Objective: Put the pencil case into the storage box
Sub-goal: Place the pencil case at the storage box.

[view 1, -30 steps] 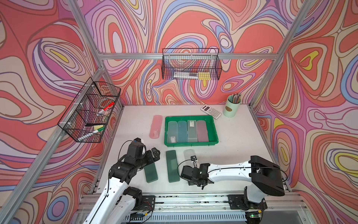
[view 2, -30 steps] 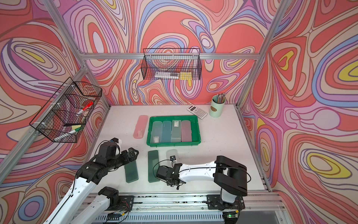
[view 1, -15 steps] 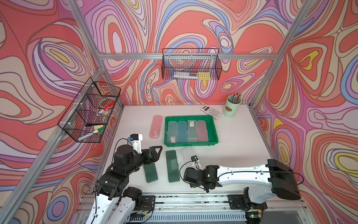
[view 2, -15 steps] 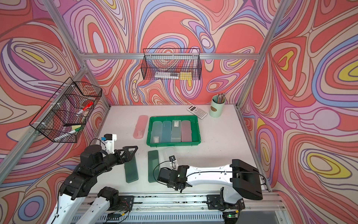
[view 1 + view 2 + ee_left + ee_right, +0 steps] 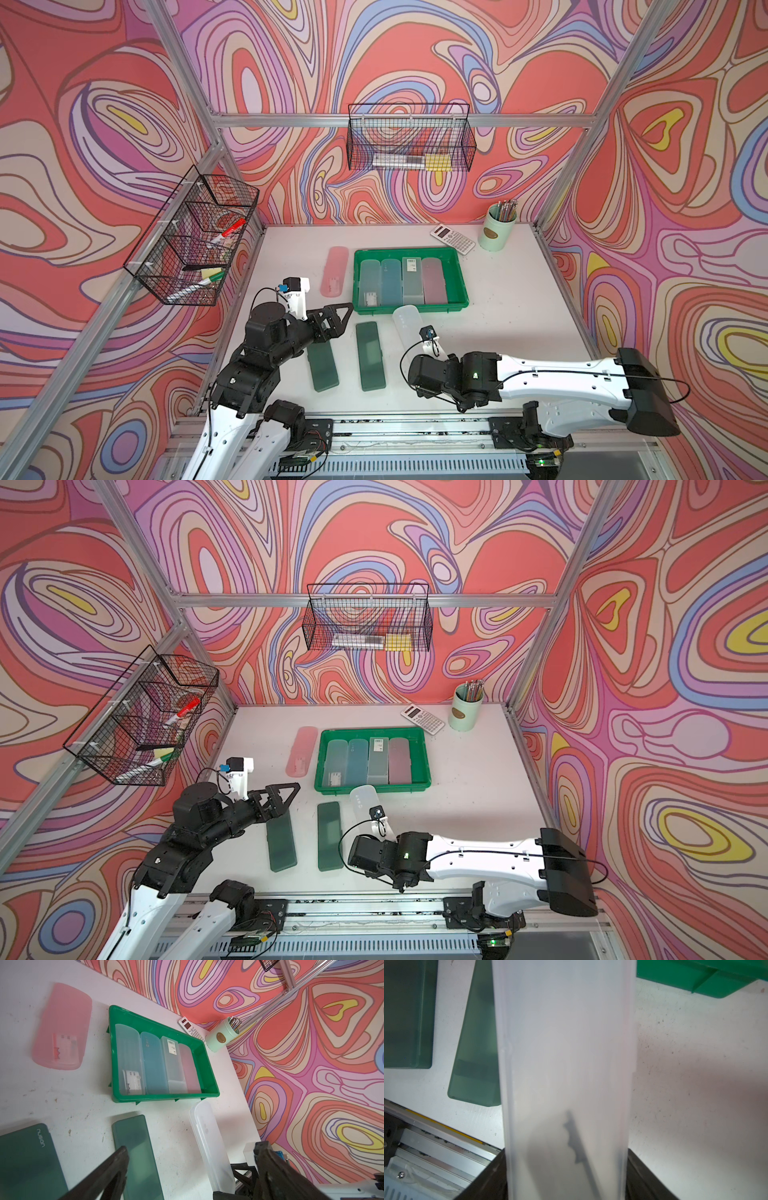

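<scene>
Jaws of the left gripper (image 5: 337,319) are held spread at lower left. At lower centre, the pencil case (image 5: 408,324) is pinched at its near end by the right gripper (image 5: 566,1180). As the storage box (image 5: 405,251) is already filled by four cases (image 5: 391,282), a snag on its rim is feared. The long axis is run nearly up-frame, far end pointed at that rim.

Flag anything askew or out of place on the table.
The frosted white pencil case, clamped in the right gripper, lies slanted, its far end by the front rim of the green storage box. The box already holds four cases side by side, seemingly filling it, so no free slot shows.
</scene>
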Tool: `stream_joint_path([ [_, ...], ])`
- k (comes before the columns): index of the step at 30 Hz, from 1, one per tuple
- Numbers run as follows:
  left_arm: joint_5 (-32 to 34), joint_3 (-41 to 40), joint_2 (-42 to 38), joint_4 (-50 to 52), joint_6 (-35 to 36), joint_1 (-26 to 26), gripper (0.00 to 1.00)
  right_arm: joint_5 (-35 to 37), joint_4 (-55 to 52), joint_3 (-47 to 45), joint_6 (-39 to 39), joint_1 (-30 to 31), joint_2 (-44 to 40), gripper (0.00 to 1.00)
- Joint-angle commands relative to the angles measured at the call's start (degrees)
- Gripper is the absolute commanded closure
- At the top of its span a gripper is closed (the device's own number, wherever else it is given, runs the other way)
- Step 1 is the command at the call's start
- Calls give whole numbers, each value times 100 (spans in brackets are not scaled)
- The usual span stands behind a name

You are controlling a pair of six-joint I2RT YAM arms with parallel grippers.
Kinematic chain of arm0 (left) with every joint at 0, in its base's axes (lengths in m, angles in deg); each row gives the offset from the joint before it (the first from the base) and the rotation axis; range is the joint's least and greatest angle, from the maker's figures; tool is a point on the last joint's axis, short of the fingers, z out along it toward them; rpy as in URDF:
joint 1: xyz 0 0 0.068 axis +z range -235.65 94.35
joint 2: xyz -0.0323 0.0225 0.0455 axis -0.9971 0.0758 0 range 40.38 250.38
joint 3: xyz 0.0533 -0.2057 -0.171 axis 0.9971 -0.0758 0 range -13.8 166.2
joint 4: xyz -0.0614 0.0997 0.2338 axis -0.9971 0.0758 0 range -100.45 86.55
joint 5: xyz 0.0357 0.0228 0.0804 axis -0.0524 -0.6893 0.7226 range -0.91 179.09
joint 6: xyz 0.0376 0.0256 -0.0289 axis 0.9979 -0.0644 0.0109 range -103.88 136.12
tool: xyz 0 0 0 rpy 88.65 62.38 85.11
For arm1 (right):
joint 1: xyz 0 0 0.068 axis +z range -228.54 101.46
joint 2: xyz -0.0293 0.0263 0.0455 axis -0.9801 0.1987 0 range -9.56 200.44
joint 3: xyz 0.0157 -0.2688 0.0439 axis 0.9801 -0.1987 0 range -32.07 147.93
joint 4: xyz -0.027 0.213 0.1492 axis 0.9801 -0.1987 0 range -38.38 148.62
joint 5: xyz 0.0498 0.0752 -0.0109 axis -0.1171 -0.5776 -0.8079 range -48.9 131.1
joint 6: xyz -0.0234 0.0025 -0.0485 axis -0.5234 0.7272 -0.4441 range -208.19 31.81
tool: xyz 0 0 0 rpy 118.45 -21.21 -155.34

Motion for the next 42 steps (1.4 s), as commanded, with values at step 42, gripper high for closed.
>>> stream_joint_path([
  [42, -807, 1182, 4051, -2282, 564, 1270, 1, -1350, 451, 5948, -905, -2862, 5693, 46],
])
